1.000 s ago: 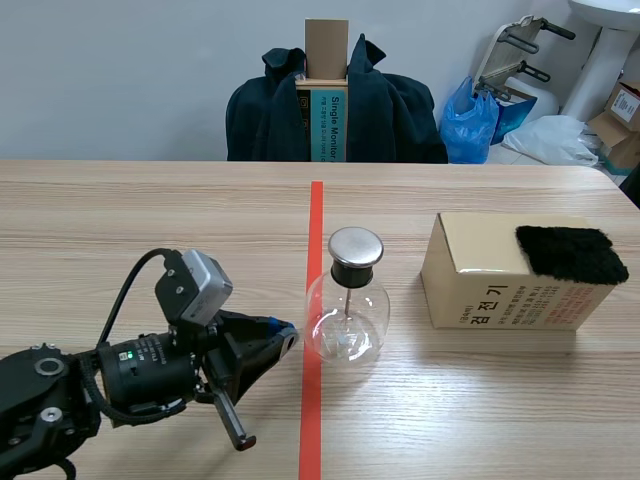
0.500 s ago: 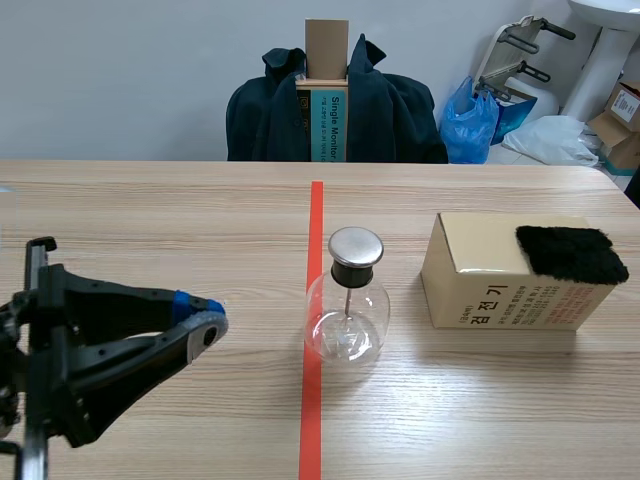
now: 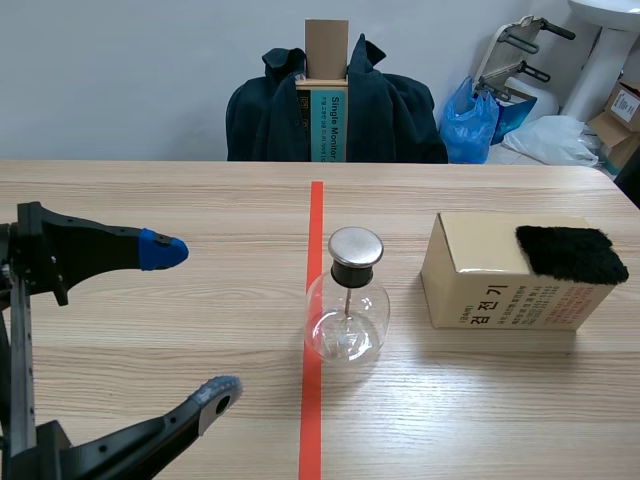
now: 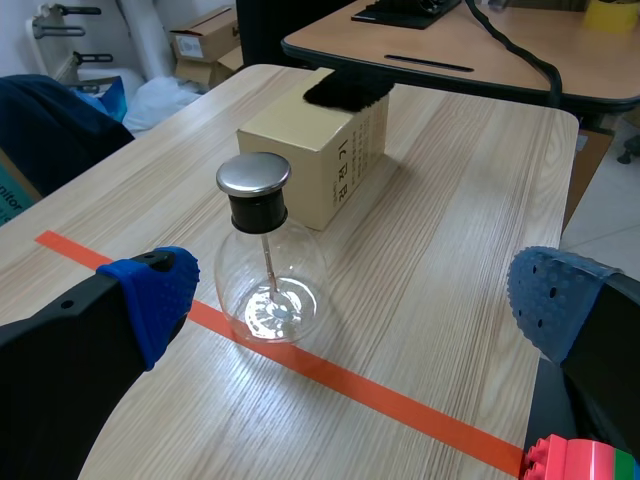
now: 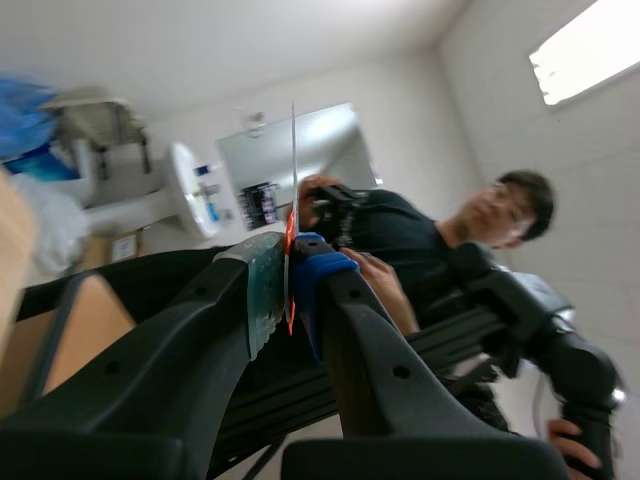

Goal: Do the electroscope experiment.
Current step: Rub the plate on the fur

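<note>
Over on the left, the left arm's fingers (image 3: 158,251) are spread as wide as they go, one blue-padded tip up over the counter (image 3: 150,200) and the other low down near the front edge, with nothing between them. From that arm's own camera the two blue pads (image 4: 160,296) stand far apart, and the electroscope (image 4: 268,270) sits ahead of them, closer to one finger than the other.

Going right, the orange-red tape line (image 3: 313,400) runs straight away across the wood. The electroscope (image 3: 346,305), a round clear glass flask with a black neck and a shiny metal cap, stands upright just right of that line, its base touching the tape's edge. A thin metal rod hangs down inside it.

Further right, apart from the flask, is a cardboard box (image 3: 490,285) with printed lettering on its front. A black fur pad (image 3: 570,253) lies on top, at the box's right end.

The right arm's fingers (image 5: 318,280) are aimed up at the room. They are closed on a thin strip (image 5: 293,170), seen edge-on and standing up between the pads. A person (image 5: 420,250) in dark clothes is beyond them.
</note>
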### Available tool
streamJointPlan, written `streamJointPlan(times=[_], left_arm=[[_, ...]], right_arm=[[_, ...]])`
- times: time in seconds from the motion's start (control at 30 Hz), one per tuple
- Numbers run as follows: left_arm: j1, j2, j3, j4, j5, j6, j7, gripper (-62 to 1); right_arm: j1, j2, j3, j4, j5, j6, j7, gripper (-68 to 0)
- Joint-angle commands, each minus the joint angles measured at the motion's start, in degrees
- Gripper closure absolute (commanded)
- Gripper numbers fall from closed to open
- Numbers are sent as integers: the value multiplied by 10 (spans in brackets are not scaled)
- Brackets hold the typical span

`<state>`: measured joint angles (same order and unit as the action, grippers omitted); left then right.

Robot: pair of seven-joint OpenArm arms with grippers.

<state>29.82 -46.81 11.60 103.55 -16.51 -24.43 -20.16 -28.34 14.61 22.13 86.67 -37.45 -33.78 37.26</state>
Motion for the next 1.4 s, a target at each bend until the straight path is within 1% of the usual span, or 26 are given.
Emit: streamJointPlan(times=[0.0,0.1,0.2,0.33,0.4,0.53,0.6,0.7,0.77,0.83,0.9,1.07,1.13,1.2,1.23,1.3,1.37], left_arm=[[-2,6,-2,1,-4,-1,-7,-623],[-2,8,-2,1,-3,1,-5,-623],[-2,12,-2,1,-3,12,3,-623],[-2,12,-2,1,-3,12,6,-623],[-2,12,-2,1,-3,12,7,-623],[-2,12,-2,1,-2,12,7,-623],[-2,12,-2,1,-2,12,7,-623],[-2,12,-2,1,-2,12,7,-623],[-2,12,-2,1,-2,12,7,-623],[-2,12,-2,1,1,12,7,-623],[-2,12,-2,1,3,12,7,-623],[-2,12,-2,1,10,12,7,-623],[-2,12,-2,1,11,14,7,-623],[-2,12,-2,1,13,14,7,-623],[-2,12,-2,1,13,14,7,-623],[-2,12,-2,1,13,14,7,-623],[-2,12,-2,1,14,14,7,-623]], right_arm=[[19,0,-9,-17,-14,-6,17,-8],[36,-5,-25,-71,-52,-5,42,-8],[46,-10,-36,-112,-90,2,60,-8],[47,-10,-42,-150,-132,32,89,-8],[47,-10,-42,-162,-146,44,104,-8],[46,-10,-42,-177,-162,58,108,-8],[46,-9,-42,-181,-165,69,105,-8],[46,-8,-42,-188,-172,76,105,-8],[46,-8,-42,-188,-172,86,105,-8],[46,-6,-42,-189,-173,88,106,-8],[47,0,-42,-189,-174,90,110,-8],[58,21,-42,-189,-176,116,109,-8],[63,23,-42,-189,-185,124,107,-8],[63,24,-42,-189,-207,124,108,-8],[63,24,-42,-189,-216,124,115,-8],[63,24,-42,-189,-228,124,146,-8],[63,23,-42,-189,-228,124,170,-8]])
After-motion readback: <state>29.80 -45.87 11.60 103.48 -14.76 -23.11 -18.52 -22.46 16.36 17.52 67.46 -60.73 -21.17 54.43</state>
